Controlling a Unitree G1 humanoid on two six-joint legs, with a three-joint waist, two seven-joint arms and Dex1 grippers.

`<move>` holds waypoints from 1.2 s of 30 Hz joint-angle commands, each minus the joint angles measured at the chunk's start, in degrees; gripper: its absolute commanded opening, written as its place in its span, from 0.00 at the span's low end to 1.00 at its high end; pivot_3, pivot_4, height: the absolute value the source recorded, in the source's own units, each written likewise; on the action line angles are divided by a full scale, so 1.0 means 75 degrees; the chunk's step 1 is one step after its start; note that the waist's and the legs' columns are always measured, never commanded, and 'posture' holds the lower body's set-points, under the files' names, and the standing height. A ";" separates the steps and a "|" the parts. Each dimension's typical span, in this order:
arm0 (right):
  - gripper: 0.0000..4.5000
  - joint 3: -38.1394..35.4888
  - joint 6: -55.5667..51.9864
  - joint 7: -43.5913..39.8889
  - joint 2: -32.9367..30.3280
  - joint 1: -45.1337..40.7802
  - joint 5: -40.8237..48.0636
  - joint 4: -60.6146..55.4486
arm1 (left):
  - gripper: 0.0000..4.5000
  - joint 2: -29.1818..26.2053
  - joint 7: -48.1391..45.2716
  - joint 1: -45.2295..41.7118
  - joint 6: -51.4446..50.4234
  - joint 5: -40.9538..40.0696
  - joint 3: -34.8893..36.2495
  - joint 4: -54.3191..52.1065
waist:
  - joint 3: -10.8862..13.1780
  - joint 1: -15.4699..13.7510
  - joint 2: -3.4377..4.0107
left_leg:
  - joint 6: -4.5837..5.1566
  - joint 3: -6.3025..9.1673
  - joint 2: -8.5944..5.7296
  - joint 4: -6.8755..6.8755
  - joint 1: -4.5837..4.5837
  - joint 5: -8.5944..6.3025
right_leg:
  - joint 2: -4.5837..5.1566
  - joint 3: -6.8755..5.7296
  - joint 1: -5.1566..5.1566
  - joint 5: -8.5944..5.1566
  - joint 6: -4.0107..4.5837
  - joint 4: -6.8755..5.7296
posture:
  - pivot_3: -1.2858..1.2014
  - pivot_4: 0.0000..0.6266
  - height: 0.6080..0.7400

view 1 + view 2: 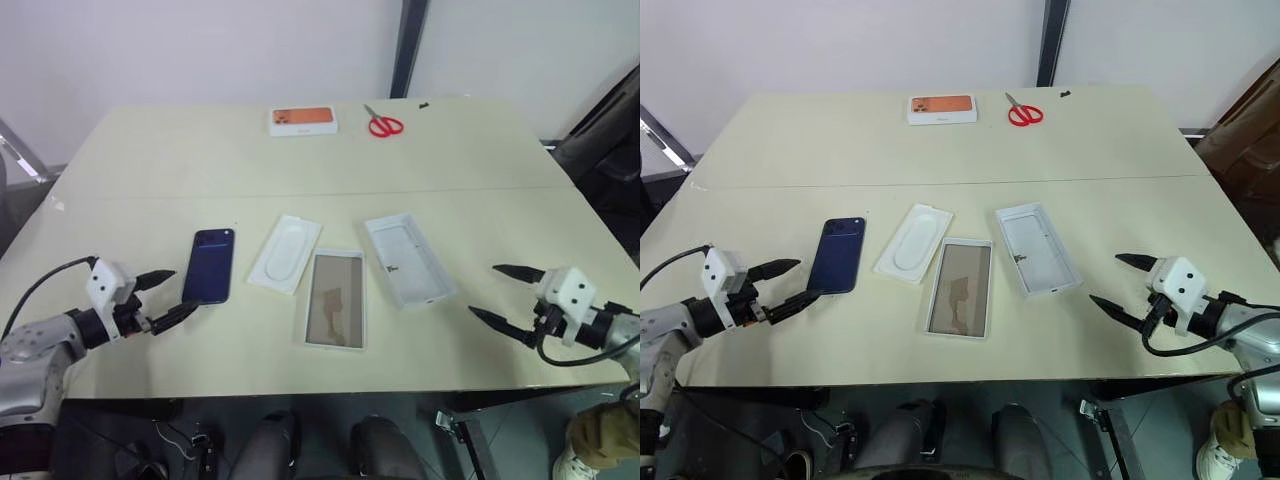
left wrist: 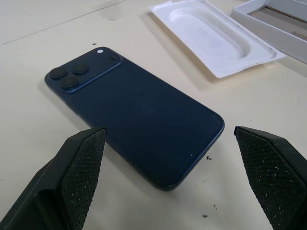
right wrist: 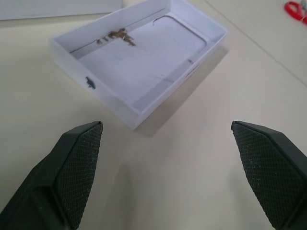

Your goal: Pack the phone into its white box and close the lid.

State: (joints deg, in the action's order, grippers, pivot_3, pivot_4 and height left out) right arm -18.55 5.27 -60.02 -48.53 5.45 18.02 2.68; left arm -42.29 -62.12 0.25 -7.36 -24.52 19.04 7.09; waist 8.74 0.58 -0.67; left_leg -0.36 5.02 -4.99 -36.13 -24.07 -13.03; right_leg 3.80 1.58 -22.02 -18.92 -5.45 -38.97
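The dark navy phone [image 1: 211,265] lies back up on the table, left of centre, its camera cluster at the far end. My left gripper [image 1: 165,295] stands open just short of the phone's near end, touching nothing; the left wrist view shows the phone [image 2: 139,115] between and beyond the black fingers [image 2: 79,172]. The white box [image 1: 336,298] with its shiny brownish floor lies at centre. The lid [image 1: 409,259] lies inside up to its right, also in the right wrist view as the lid [image 3: 144,62]. My right gripper [image 1: 505,293] is open and empty, right of the lid.
A thin white insert [image 1: 286,252] with an oblong recess lies between phone and box. At the table's far side sit a white box with an orange picture [image 1: 303,121] and red scissors [image 1: 383,124]. Dark chairs stand off the table's right side.
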 commanded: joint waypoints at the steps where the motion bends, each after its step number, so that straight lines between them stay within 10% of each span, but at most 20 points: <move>1: 1.00 -0.0224 0.0068 -0.0013 -0.0132 -0.0039 0.0078 -0.0086 | 1.00 -0.0103 -0.0127 0.0029 0.0252 -0.0133 0.0254 0.0083 | 0.0000 0.0001 0.0000 | 0.0000 0.0000 0.0000 0.0000 0.0000 0.0000 | 0.0000 0.0000 0.0000 0.0000 0.0000 0.0000 | 0.52 0.24 0.95; 25: 1.00 0.0131 0.0313 0.0013 0.0006 -0.0616 -0.0086 0.0284 | 1.00 -0.0235 0.0208 -0.0438 -0.0659 0.0019 -0.0121 -0.0151 | 0.0000 0.0004 0.0000 | 0.0000 0.0000 0.0000 0.0000 0.0001 0.0000 | 0.0000 -0.0001 0.0000 0.0000 0.0000 0.0000 | 0.52 0.24 0.95; 36: 1.00 0.1181 -0.0068 0.0230 0.0118 -0.1770 -0.0290 -0.1024 | 1.00 0.0421 0.1574 -0.2218 -0.4908 -0.1581 -0.0520 -0.0875 | 0.0000 -0.0004 -0.0001 | -0.0001 0.0002 -0.0001 -0.0003 0.0000 0.0001 | -0.0002 -0.0003 -0.0002 0.0001 -0.0001 -0.0004 | 0.52 0.24 0.95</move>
State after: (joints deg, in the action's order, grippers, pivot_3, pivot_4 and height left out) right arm -10.86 4.21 -58.59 -48.07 -6.58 16.51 -2.15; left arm -39.42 -52.22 -13.46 -37.66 -32.34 14.47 1.45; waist 8.74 0.56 -0.68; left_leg -0.36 5.04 -5.00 -36.18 -24.07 -13.02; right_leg 3.79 1.54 -22.03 -18.91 -5.46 -39.01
